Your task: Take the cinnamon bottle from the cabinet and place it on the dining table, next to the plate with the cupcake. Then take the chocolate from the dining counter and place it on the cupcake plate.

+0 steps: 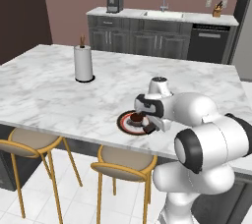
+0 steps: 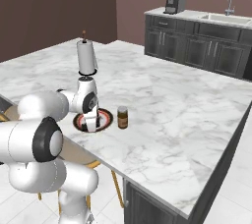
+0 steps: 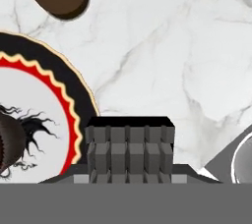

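One plate (image 2: 102, 118) with one cupcake (image 1: 136, 118) on it, one cinnamon bottle (image 2: 122, 117) at its three o'clock in the right base view, one paper towel roll (image 1: 83, 63) — all on one table (image 1: 44, 90); one chocolate bar in the gripper. Two stools (image 1: 27, 142) — one coffee machine (image 1: 114, 2).

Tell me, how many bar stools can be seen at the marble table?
2: one stool under the dining table edge at far left, another stool below the plate. The arm may hide more.
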